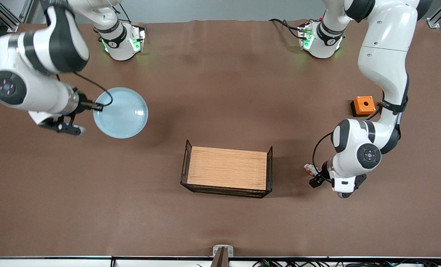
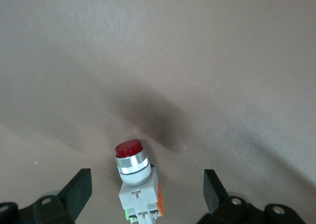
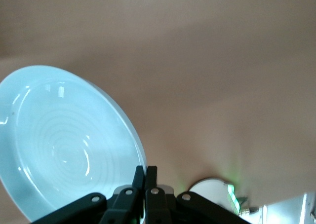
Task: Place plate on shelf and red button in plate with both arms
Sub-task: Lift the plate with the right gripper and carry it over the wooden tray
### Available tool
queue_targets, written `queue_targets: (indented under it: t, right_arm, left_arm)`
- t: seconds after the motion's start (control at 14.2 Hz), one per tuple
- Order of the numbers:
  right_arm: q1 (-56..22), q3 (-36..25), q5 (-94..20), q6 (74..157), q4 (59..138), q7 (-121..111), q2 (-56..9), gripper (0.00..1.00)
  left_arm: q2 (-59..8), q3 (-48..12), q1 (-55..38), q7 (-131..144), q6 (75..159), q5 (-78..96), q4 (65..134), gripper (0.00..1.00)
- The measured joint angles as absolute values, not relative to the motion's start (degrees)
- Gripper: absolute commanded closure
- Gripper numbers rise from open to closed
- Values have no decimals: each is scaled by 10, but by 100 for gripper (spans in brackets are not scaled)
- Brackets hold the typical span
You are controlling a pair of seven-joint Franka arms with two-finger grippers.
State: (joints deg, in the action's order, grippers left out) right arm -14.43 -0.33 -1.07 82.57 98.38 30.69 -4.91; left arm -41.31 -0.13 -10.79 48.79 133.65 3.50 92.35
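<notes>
Right claw (image 3: 145, 177): clenched on plate (image 1: 121, 112) rim, toward right arm's end from the tray (image 1: 186, 163).
Left claw (image 2: 148, 187): released, straddling red button (image 2: 136, 177) lying on worktop (image 1: 220, 222).

The plate (image 1: 121, 112) is held over the right arm's end of the counter (image 1: 220, 222), the tray (image 1: 226, 168) sits mid-counter, and the button (image 1: 309, 169) lies at the left arm's end, nearer the camera than the box (image 1: 364, 105).
</notes>
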Motion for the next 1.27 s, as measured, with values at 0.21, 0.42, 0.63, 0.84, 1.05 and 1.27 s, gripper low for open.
queue_targets:
  t: [0.21, 0.42, 0.63, 0.84, 1.05, 1.27]
  right_arm:
    - [-228, -1, -11, 766, 909, 446, -47, 100]
    - [-293, -1, -12, 764, 879, 589, -52, 99]
    - [-342, -1, -16, 776, 850, 756, -73, 96]
    - [-355, -1, -33, 825, 817, 897, -109, 96]
    - [-365, -1, -38, 880, 785, 1052, -144, 100]
    - [-389, -1, -38, 918, 765, 1167, -170, 100]
  left_arm:
    - [-413, -2, -119, 499, 1350, 35, 943, 0]
    - [-413, -2, -123, 504, 1351, 35, 948, 1]
    - [-413, -2, -125, 505, 1351, 35, 951, 6]
    - [-413, -2, -125, 505, 1351, 35, 954, 25]
    - [-413, -2, -125, 505, 1351, 35, 955, 48]
    - [-413, -2, -125, 505, 1351, 35, 955, 63]
